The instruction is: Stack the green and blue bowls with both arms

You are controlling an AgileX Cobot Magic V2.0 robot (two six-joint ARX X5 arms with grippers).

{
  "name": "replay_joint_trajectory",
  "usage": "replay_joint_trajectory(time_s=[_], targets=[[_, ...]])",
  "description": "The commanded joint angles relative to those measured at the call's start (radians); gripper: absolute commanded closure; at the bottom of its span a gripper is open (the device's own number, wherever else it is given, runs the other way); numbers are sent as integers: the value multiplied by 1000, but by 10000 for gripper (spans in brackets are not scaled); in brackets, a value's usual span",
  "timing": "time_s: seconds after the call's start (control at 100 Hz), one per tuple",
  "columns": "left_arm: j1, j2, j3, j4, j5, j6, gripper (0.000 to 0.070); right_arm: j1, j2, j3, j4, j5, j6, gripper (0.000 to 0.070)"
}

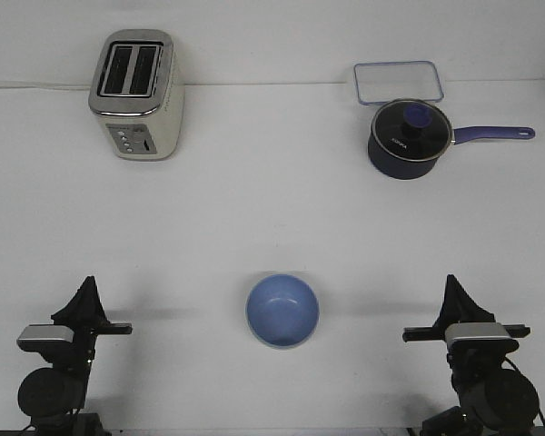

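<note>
Sitting between left claw (84, 295) and right claw (455, 292), blue bowl (282, 311)

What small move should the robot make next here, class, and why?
Probably move the right end effector inward toward the blue bowl. The bowl sits upright between the arms, and both the right and the left end effector stand well to either side of it, touching nothing. No separate green bowl shows in the front view, so whether a stack is already made cannot be told.
</note>
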Motion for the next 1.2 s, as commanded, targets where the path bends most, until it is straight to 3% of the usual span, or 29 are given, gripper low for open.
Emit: replay_joint_trajectory(time_s=[0.0, 0.12, 0.33, 0.41, 0.61, 1.19], targets=[[1, 0, -19, 13, 0, -3, 685, -53, -14, -40, 24, -14, -99, 700], [1, 0, -19, 13, 0, -2, 685, -163, -61, -148, 63, -111, -164, 700], [1, -1, -19, 13, 0, -2, 685, -255, -92, -315, 199, -220, -180, 700], [1, 0, -19, 11, 0, -2, 685, -267, -92, -381, 297, -221, -184, 700], [1, -1, -18, 13, 0, -2, 685, -272, -92, -381, 261, -262, -169, 700], [1, -1, -18, 13, 0, -2, 685, -272, -92, -381, 276, -262, -168, 700]])
